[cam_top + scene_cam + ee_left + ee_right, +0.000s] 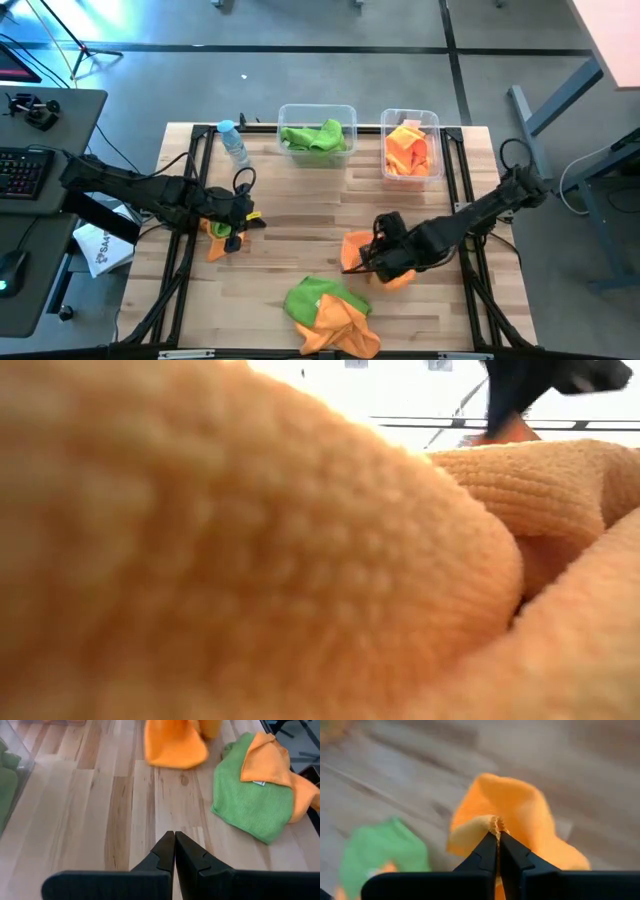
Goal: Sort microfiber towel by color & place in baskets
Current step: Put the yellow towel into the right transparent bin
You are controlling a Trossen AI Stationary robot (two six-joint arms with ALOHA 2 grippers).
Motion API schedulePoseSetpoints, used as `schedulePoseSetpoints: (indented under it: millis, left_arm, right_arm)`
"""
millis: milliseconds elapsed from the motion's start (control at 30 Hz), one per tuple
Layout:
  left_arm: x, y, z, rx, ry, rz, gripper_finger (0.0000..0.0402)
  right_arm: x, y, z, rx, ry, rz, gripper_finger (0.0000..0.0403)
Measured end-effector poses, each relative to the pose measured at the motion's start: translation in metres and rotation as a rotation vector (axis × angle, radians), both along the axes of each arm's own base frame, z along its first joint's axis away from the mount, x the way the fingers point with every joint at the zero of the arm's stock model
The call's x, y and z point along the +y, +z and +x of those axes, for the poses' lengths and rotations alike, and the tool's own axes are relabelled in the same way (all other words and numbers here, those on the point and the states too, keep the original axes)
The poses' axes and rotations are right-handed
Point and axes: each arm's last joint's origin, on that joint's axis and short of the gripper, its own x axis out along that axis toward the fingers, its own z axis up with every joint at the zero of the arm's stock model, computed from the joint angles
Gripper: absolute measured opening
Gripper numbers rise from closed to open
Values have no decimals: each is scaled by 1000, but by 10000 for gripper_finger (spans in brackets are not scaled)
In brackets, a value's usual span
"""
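My right gripper (pixel 363 258) is over the table's right middle, shut on an orange towel (pixel 352 246). My left gripper (pixel 246 216) hangs shut over bare wood at the table's left and holds nothing. A pile of green and orange towels (pixel 330 312) lies at the near edge. The wider basket (pixel 284 112) at the far edge holds a green towel (pixel 315 137). The narrower basket (pixel 435 120) beside it holds orange towels (pixel 407 152). In the low view an orange towel (pixel 250 560) right at the lens fills nearly the whole picture. My right gripper pinches a bunched fold (pixel 496 821) of the orange towel between its two fingertips (pixel 487 851). The rest of the towel (pixel 520 810) spreads out beyond the fingers. Whether its lower end lies on the table I cannot tell.
A small clear water bottle (pixel 235 148) with a blue cap lies left of the wider basket. Something small, orange and green (pixel 220 240), sits under my left arm. Bare wood (pixel 300 210) stretches between the two grippers. The table's black frame rails run along both sides.
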Motion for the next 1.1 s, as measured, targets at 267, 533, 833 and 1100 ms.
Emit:
schedulePoseSetpoints:
  millis: [267,533,833,1100]
  left_arm:
    - [0,1,1,-12,12,-16,0]
    - [-1,6,5,-78,12,-30,0]
    - [1,13,9,-171,55,58,0]
    - [6,19,13,-240,160,104,0]
  right_arm:
    - [-15,83,-18,-59,12,-333,2]
    - [-44,137,-33,-152,65,-580,1]
    - [-103,167,-64,-71,53,-701,0]
    - [-139,202,-113,-118,-3,-850,0]
